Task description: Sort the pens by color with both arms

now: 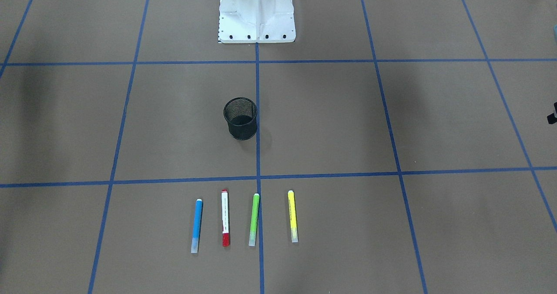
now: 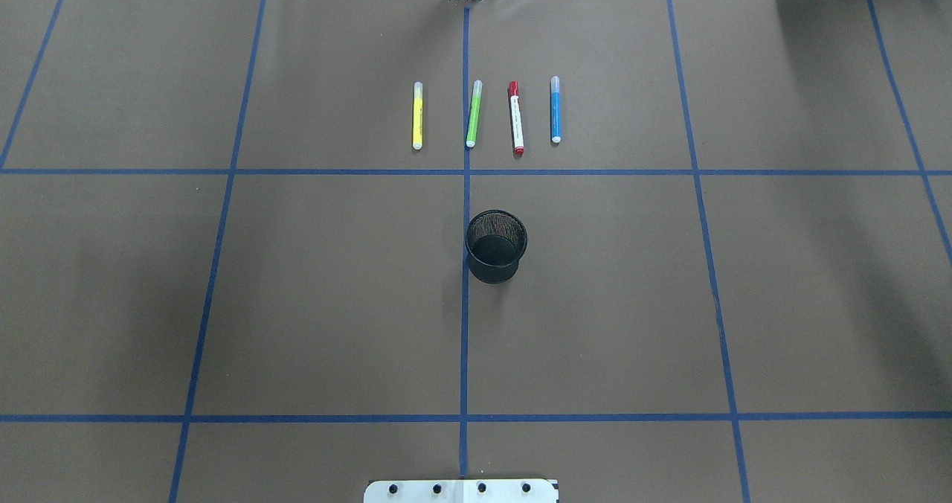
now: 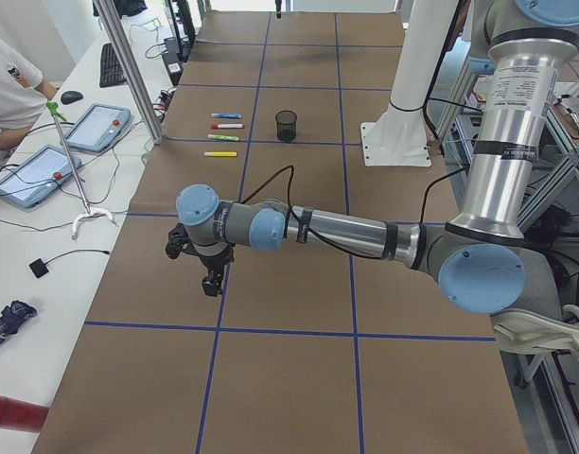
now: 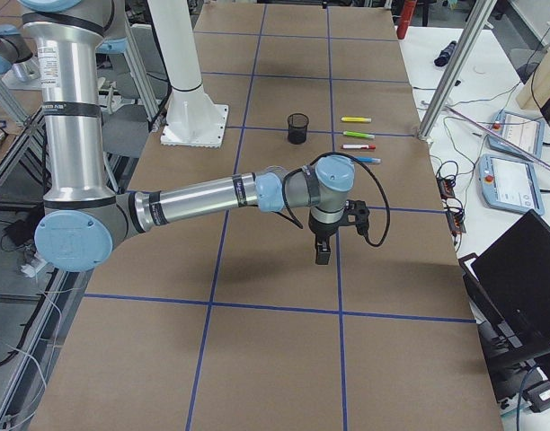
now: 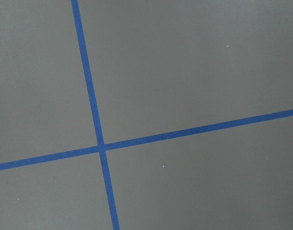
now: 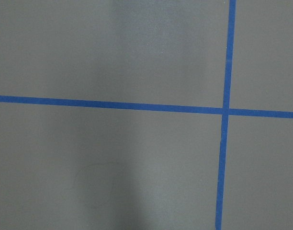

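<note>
- The left fingers (image 3: 211, 286) point straight down and hang well above the table (image 2: 297, 302). We see them only from the side, so we cannot tell whether they stand wide or narrow.
- The right fingers (image 4: 322, 255) also point down over bare table, and again we cannot tell whether they are wide or narrow.
- Each wrist camera shows only brown table and 1 crossing of the blue tape lines (image 5: 101, 147).
- The left arm (image 3: 337, 230) stretches low and nearly level from the robot's side toward the operators' edge. The right arm (image 4: 194, 199) does the same at the other end.
- Both pairs of fingers are well apart from the pens, 1 toward each end of the table.
- The 4 pens lie flat in 1 row on the operators' side of the table. They are roughly parallel, none touches another, and their length runs toward the robot.
- From the robot's left to its right we see the yellow pen (image 2: 417, 116), the green pen (image 2: 473, 114), the red-capped white pen (image 2: 515, 118) and the blue pen (image 2: 555, 109).
- The green pen is slightly tilted and lies just beside the centre tape line.
- The black mesh cup (image 2: 496, 246) stands upright between the row and the white base (image 1: 256, 11). It sits against the centre line on the robot's right and is apart from every pen.
</note>
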### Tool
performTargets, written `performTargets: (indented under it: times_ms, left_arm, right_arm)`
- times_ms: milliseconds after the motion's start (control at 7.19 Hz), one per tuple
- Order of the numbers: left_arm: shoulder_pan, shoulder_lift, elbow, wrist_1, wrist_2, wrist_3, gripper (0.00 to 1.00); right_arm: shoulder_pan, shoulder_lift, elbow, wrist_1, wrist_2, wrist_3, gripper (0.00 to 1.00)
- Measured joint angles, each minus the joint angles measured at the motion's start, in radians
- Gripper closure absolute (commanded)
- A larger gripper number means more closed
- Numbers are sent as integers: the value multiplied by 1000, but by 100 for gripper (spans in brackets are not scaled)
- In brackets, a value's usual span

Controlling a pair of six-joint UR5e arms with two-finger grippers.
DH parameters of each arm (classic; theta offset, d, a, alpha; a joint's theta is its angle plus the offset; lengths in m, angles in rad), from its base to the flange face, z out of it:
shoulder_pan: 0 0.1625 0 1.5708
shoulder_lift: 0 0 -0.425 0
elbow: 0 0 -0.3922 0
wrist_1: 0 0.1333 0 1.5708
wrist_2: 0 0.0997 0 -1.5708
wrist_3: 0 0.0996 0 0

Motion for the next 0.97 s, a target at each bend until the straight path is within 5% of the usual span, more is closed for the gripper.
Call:
performTargets:
  times_ms: [974]
  left_arm:
    - [-6, 12, -28, 0, -1, -8, 0]
  right_arm:
    - [0, 1, -3, 1, -1, 3, 1]
